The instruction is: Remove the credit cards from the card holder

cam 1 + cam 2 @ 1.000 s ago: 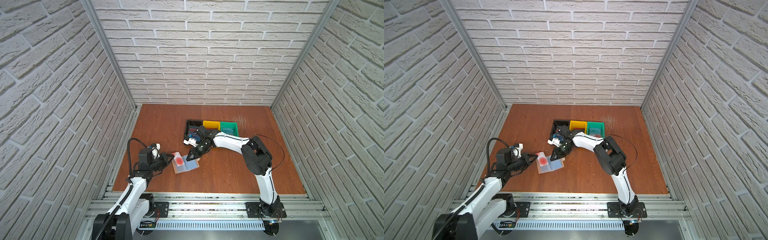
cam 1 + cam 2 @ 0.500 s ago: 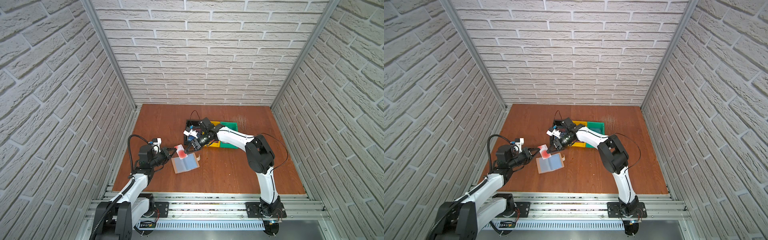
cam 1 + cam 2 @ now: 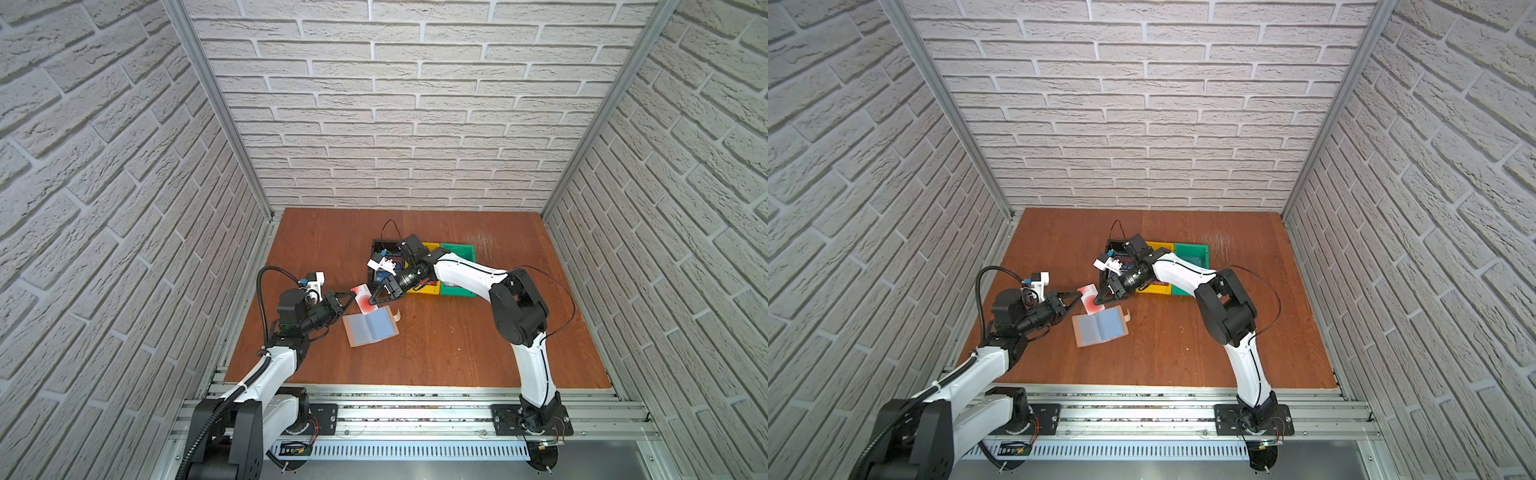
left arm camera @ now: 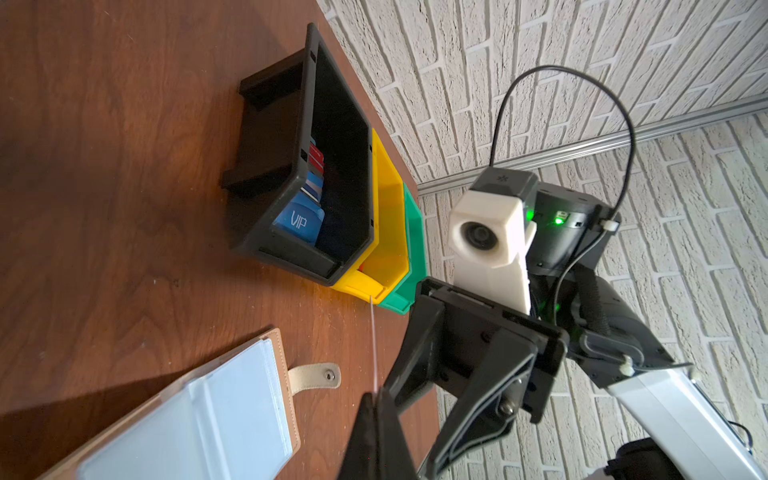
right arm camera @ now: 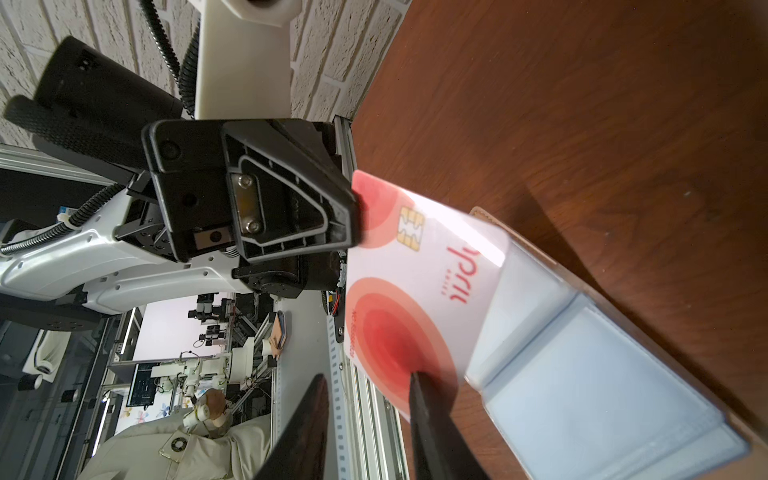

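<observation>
The red-circle card has just been lifted clear of the card holder, which is left open on the counter. It is pinched by the closed left fingers. The parted right fingers have been brought up against it, so a handover seems likely.

VIP card in black bin — card holder nearby

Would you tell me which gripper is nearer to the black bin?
Right. The right gripper hangs just in front of the black bin; the left gripper, pinching the pale card, sits farther away.
</observation>
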Motion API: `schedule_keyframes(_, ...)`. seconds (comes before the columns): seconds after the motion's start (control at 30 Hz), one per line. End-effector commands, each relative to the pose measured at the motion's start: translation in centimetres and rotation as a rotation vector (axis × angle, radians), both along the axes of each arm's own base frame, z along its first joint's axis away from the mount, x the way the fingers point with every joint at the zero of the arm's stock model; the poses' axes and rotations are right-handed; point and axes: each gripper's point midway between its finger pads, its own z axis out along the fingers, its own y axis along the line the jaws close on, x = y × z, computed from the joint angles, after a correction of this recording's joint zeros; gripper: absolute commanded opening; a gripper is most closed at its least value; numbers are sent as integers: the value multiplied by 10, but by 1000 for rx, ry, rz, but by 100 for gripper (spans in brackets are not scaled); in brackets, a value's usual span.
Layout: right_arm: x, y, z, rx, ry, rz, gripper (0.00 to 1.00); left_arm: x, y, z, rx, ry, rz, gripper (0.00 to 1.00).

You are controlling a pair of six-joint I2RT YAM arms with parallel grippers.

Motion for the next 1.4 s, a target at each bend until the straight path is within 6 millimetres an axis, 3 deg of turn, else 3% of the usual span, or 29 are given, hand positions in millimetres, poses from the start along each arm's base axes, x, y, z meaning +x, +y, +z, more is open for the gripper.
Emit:
schedule_keyframes(0.0,11,-7,9,21,-33,-22,34,-3,-3,10,-6,-65,-14,0)
schedule_keyframes(0.73,10,7,-5,48,20,-1,33,-4,-9,14,-5,-82,-21,0)
schedule_keyframes(0.97,1,11,4,93,52,33,27,-3,-7,5,12,-52,-9,0)
schedule_keyframes(1.07,-3,11,7,113,85,58,10,-3,-7,1,16,-37,-9,0)
schedule_keyframes(1.13,-5,10,8,115,94,67,6,-3,-7,-2,20,-29,-8,0)
schedule_keyframes(1.37,-11,6,11,116,94,93,6,-6,-6,-11,38,8,-7,0)
